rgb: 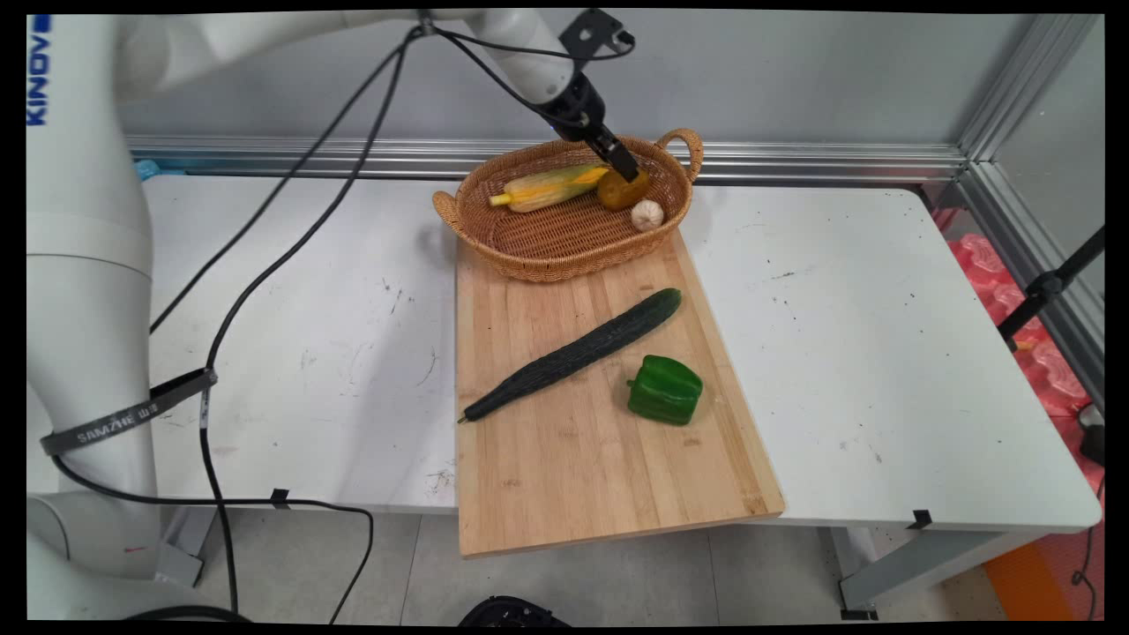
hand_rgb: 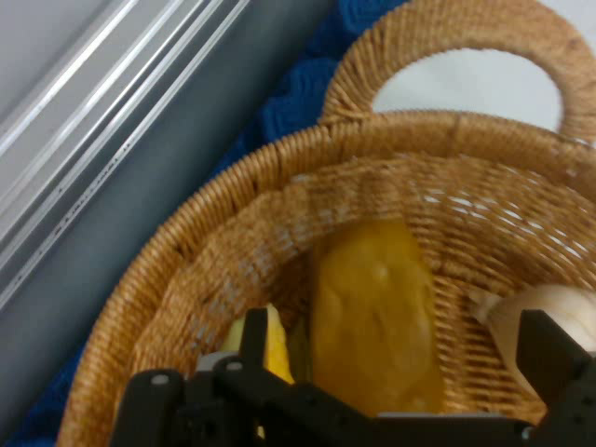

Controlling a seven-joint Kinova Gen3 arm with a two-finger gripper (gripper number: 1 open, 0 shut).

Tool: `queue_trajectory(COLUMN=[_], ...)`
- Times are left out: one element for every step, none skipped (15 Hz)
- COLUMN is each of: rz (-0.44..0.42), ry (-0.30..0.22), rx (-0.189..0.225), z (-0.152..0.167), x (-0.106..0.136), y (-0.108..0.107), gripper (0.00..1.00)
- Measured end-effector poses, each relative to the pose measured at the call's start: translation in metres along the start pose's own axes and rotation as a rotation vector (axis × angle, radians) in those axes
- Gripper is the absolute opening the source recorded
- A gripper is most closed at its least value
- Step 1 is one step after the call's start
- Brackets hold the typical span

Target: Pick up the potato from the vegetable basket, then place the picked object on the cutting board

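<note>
A wicker basket (rgb: pixel 571 242) sits at the far end of a wooden cutting board (rgb: pixel 600 414) on the white tabletop (rgb: pixel 882 353). At the basket's left lies a corn cob (rgb: pixel 549 186), next a yellow-brown potato-like item (rgb: pixel 622 190), then a garlic bulb (rgb: pixel 646 214) to the right. The claw (rgb: pixel 624 168) reaches down into the basket, released, its fingers (hand_rgb: pixel 549 349) spread either side of the yellow item, just above it. Nearer than the basket, a cucumber (rgb: pixel 573 353) and green bell pepper (rgb: pixel 665 389) rest on the board.
</note>
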Motion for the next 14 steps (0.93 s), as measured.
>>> queue_trajectory(rz=[-0.002,-0.003,-0.004,-0.004,-0.004,-0.003,-0.001,0.001,0.003,0.006,0.011,0.016,0.021,0.027], ry=[-0.004,-0.007,-0.011,-0.015,-0.020,-0.024,-0.028,-0.032,-0.036,-0.040,-0.044,-0.046,-0.047,-0.047], rx=[0.002,0.002,0.002,0.000,-0.002,-0.004,-0.007,-0.010,-0.011,-0.014,-0.017,-0.020,-0.021,-0.022], z=[0.008,0.015,0.021,0.029,0.036,0.042,0.047,0.052,0.055,0.058,0.060,0.061,0.061,0.060], x=[0.002,0.004,0.006,0.007,0.009,0.010,0.011,0.012,0.013,0.013,0.014,0.014,0.015,0.015], y=[-0.001,-0.001,-0.001,-0.001,-0.001,-0.001,-0.001,-0.001,-0.001,0.000,0.000,0.000,-0.001,-0.002], gripper=[1.00,1.00,1.00,1.00,1.00,1.00,1.00,1.00,1.00,1.00,0.00,0.00,0.00,0.00])
